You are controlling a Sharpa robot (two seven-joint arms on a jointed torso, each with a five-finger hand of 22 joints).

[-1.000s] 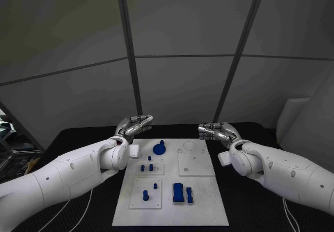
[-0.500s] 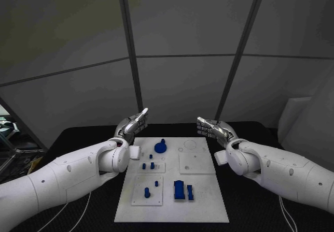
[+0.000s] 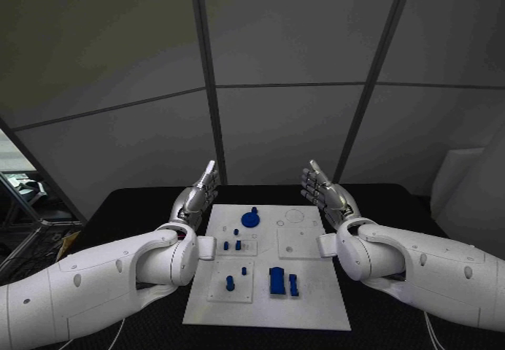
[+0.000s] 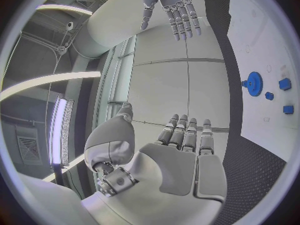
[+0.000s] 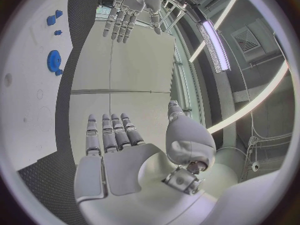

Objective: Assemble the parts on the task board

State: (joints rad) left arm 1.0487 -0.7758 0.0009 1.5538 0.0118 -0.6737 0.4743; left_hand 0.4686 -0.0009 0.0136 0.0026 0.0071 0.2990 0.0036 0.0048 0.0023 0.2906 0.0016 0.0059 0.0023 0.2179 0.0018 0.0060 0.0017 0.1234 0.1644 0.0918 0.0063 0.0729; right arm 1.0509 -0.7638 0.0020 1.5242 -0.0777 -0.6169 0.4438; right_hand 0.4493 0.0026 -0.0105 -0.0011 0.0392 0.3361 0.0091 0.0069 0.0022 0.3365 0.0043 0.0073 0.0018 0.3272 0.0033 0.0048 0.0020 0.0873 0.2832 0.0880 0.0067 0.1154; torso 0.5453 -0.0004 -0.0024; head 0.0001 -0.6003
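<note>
Since a second ago, fingers uncurled on both hands, now straight and spread, holding nothing. Left hand (image 3: 200, 189) raised beside task board's (image 3: 316, 306) far left corner, right hand (image 3: 323, 191) beside far right corner, palms facing each other. Blue gear (image 3: 250, 217) near board's far edge; smaller blue parts (image 3: 278, 280) on board's near half. Black bench (image 3: 137, 208) under board.

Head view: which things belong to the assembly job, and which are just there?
Job:
task board
blue gear
blue block
small blue pegs
left hand, open, raised
right hand, open, raised

Just there:
black table
wall panels
</note>
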